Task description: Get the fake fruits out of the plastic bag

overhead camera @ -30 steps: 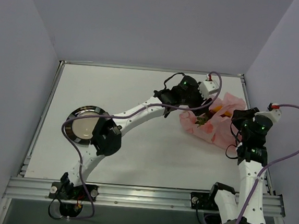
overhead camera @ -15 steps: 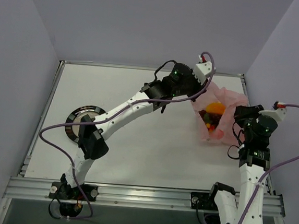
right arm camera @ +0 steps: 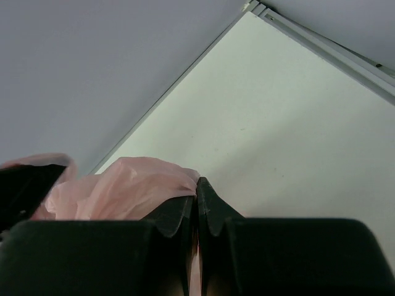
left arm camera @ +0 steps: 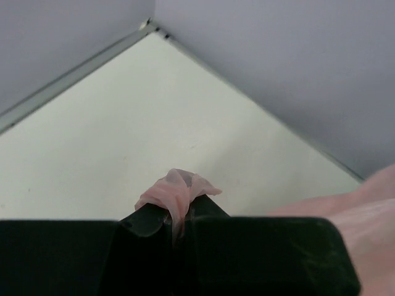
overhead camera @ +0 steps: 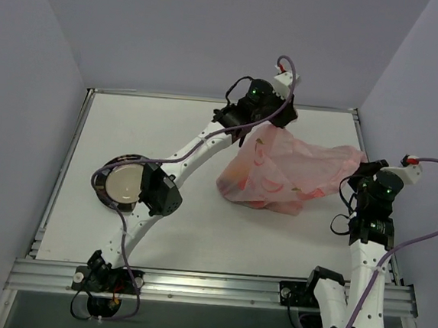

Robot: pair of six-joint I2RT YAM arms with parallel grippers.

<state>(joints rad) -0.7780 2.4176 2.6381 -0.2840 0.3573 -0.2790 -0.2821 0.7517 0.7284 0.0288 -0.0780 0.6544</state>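
Note:
The pink plastic bag (overhead camera: 287, 174) hangs stretched between my two grippers above the right half of the table. My left gripper (overhead camera: 274, 123) is shut on its upper left end; a bunch of pink film (left arm camera: 176, 188) sticks out between the fingertips of the left gripper (left arm camera: 179, 208). My right gripper (overhead camera: 362, 167) is shut on the bag's right end, and the film (right arm camera: 117, 188) is pinched in the right gripper (right arm camera: 197, 186). The fake fruits are hidden inside the bag; only faint reddish patches (overhead camera: 271, 186) show through the film.
A round dark-rimmed plate (overhead camera: 103, 192) lies at the left, partly under the left arm's elbow. The table's raised rim (overhead camera: 209, 100) runs along the back, and grey walls stand close on all sides.
My left gripper has gone up and toward the back of the table with the bag's end. The bag is now drawn out long and sagging. The fruits seen in its open mouth are now covered.

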